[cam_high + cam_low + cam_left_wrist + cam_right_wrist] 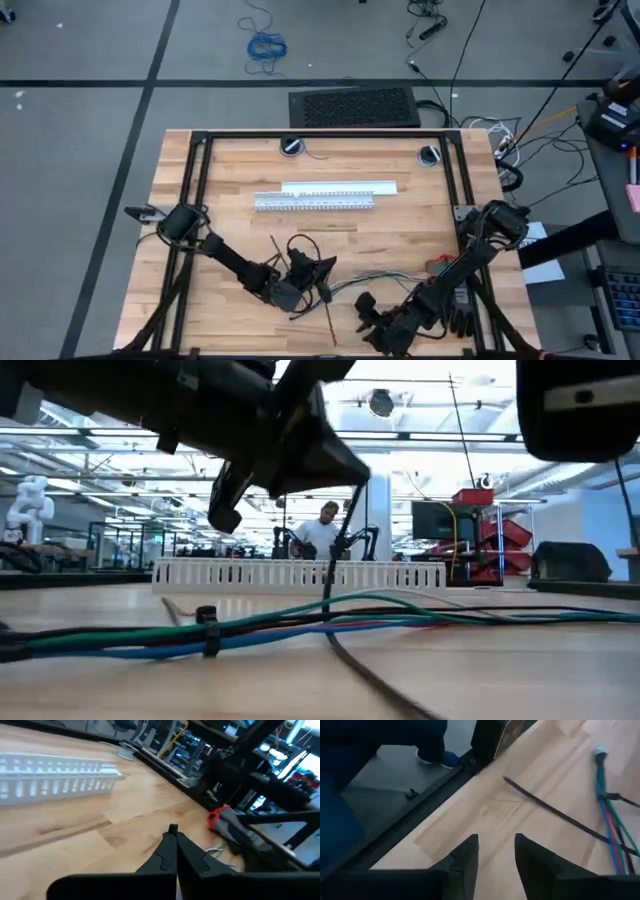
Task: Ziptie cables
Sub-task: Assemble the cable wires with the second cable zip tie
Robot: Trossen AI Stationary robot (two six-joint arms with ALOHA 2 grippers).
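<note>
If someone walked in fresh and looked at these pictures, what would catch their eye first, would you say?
Probably the left pincer, shut near the table's front middle and pinching a thin dark ziptie that hangs down to the cables, a bundle of blue, green and red wires lying across the wood. Next, the white slotted duct lying across the table's middle, and the right pincer, open, low over the front edge beside the same ziptie's free end.

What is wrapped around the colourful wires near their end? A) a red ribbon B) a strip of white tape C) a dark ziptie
C: in the low view, a dark ziptie is cinched around the blue and green cables lying on the table.
</note>
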